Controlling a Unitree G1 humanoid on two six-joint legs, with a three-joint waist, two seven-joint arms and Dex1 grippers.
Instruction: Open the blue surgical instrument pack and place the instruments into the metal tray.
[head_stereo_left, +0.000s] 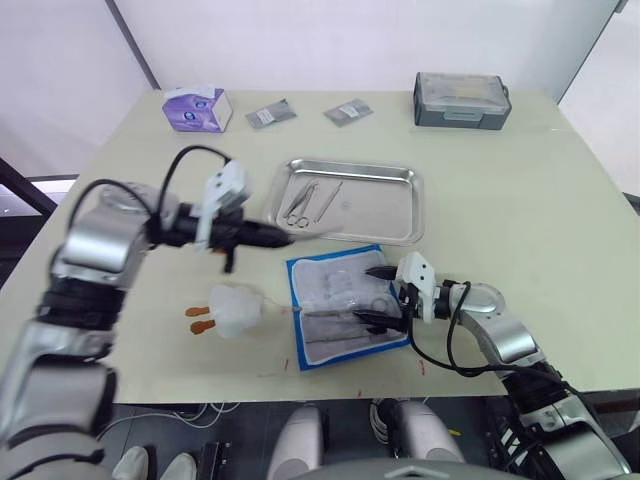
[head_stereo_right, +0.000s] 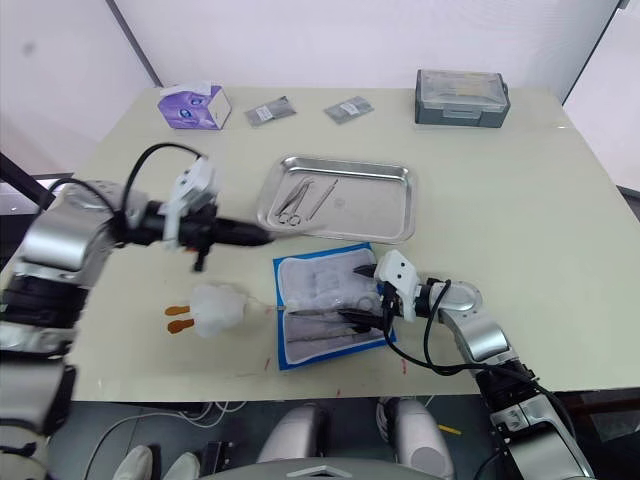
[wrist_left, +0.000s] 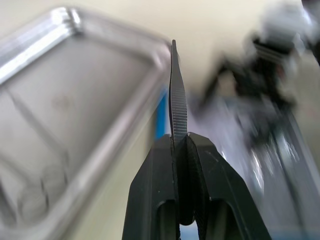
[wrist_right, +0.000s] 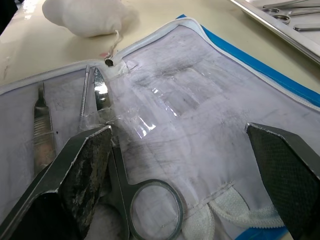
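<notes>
The blue surgical instrument pack lies open near the table's front edge, its whitish pocket lining facing up. Ring-handled scissors and another slim tool lie in its pockets. My right gripper is open just above the pack's right side, one finger on each side of the scissors' ring. The metal tray sits behind the pack and holds three instruments. My left gripper hovers by the tray's front-left corner, shut on a thin ridged metal instrument that points toward the tray.
A white plush charm with orange feet lies left of the pack. Along the far edge stand a purple tissue box, two grey foil packets and a grey lidded box.
</notes>
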